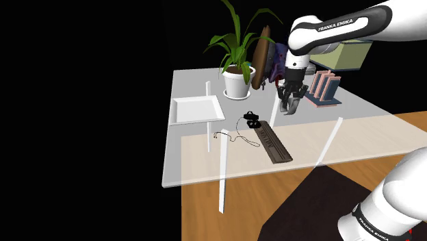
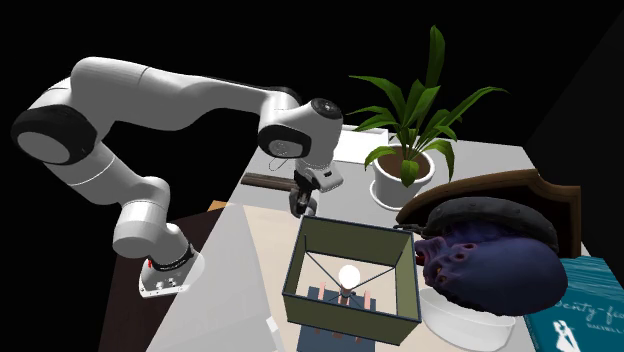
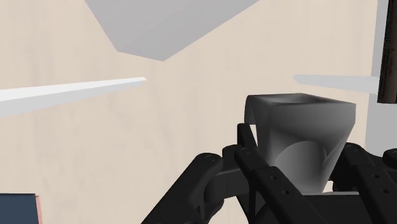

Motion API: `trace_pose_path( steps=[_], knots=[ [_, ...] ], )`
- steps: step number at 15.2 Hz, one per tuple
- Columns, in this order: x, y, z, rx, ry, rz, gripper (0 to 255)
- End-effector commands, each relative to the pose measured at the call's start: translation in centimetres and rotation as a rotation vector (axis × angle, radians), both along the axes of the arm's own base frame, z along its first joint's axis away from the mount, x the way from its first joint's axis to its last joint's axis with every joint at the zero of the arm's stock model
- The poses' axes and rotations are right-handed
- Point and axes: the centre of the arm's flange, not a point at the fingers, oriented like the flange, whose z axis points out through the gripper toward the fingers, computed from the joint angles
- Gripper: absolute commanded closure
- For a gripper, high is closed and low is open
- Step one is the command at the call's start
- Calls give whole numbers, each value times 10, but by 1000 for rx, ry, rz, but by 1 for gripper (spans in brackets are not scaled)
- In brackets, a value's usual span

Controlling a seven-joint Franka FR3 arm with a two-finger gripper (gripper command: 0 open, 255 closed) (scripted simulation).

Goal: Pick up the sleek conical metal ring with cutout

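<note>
- Black area all around, with a pale see-through tabletop (image 1: 205, 161) on thin white legs, wood floor under it in the shoulder view.
- White arm (image 2: 170, 95) reached over the far part of the tabletop, tool (image 1: 289, 104) pointing down.
- Wrist view was the clear one: the black fingers (image 3: 254, 168) were clamped on a grey conical ring (image 3: 305, 124), wide end away from the camera, cutout in its side. So the ring sat in the tool's grip, just beside the book rack (image 1: 323, 89).
- Couldn't tell whether the ring's bottom touched the tabletop or not.
- Other stuff: potted plant (image 1: 238, 48), white square tray (image 1: 195, 109), long dark bar (image 1: 272, 144) with a black corded gadget (image 1: 252, 118) at its far end.
- Second exterior view had a square lampshade (image 2: 350, 270) up close, plus a lumpy dark purple thing (image 2: 490, 265).
</note>
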Motion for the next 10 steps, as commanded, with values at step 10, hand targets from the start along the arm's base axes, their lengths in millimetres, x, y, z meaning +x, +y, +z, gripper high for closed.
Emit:
trace_pose_path(
  steps=[10],
  knots=[
    [0, -1, 49, 0, 0, 0, 255]
  ],
)
